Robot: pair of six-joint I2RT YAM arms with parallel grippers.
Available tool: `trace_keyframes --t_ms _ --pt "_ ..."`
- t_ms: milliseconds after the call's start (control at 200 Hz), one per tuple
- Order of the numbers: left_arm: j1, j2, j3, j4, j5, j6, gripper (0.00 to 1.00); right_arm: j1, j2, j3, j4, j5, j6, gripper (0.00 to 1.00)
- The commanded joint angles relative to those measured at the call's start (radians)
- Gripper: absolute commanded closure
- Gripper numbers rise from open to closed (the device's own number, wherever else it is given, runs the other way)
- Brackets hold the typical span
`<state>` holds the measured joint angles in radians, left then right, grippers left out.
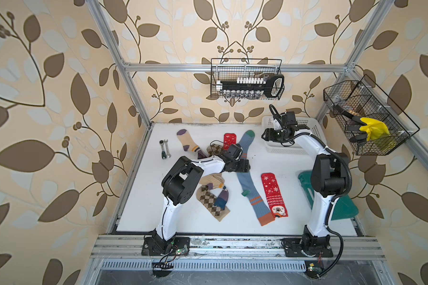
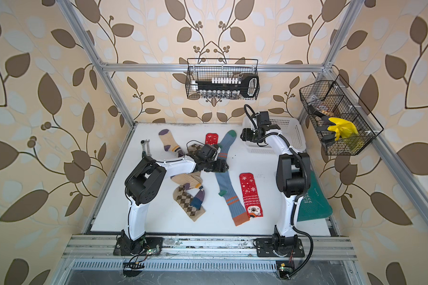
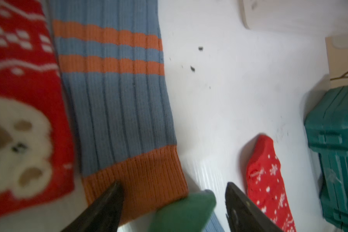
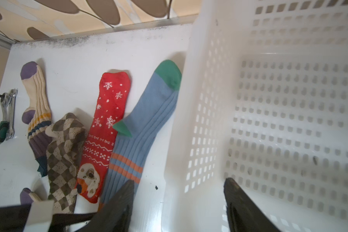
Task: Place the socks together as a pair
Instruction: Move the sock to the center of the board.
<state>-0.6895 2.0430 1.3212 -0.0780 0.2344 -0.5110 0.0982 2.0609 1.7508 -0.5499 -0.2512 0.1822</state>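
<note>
Eight socks lie scattered on the white bench [image 1: 143,209], the four pairs split between back and front. Toward the back wall, the far beige sock [image 1: 185,142] with its purple toe, the far argyle sock [image 1: 213,148], the far red sock [image 1: 230,139] and the far blue-grey sock [image 1: 246,143] fan out side by side. The right wrist view shows the argyle one overlapping the beige cuff, and the blue-grey sock's green heel lying on the red one's edge. Nearer the front, the near blue-grey sock [image 1: 256,199] and the near red sock [image 1: 273,195] lie side by side with their cuffs touching. The near beige sock [image 1: 213,181] curls over the top of the near argyle sock [image 1: 208,201].

The left end effector [image 3: 173,183] hangs low over the middle of the bench, where the far blue-grey sock's orange cuff meets the near one's green toe. Its fingers are spread, and the toe sits between them without being pinched. The right end effector [image 4: 179,180] is released too, fingers apart above the corner of the white basket [image 1: 309,125], gripping nothing.

Two wrenches [image 1: 165,148] lie by the bench's left edge. A dark green bag [image 1: 345,209] sits at the right edge, partly hidden by the right arm.
</note>
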Motion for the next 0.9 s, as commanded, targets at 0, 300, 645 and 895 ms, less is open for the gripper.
trace_keyframes --t_ms 0,300,645,895 --pt "-0.048 -0.039 -0.143 -0.108 0.046 -0.072 0.18 0.047 0.047 0.072 -0.074 -0.012 -0.036 0.29" --pt "-0.08 -0.32 -0.422 -0.053 0.029 -0.113 0.18 0.122 0.159 0.222 -0.132 -0.096 -0.028 0.34" --pt "-0.081 -0.646 -0.56 -0.163 -0.15 -0.098 0.17 0.249 0.267 0.418 -0.223 -0.188 -0.026 0.37" --pt "-0.054 -0.671 -0.476 -0.204 -0.26 -0.051 0.13 0.294 0.215 0.401 -0.249 -0.283 -0.051 0.41"
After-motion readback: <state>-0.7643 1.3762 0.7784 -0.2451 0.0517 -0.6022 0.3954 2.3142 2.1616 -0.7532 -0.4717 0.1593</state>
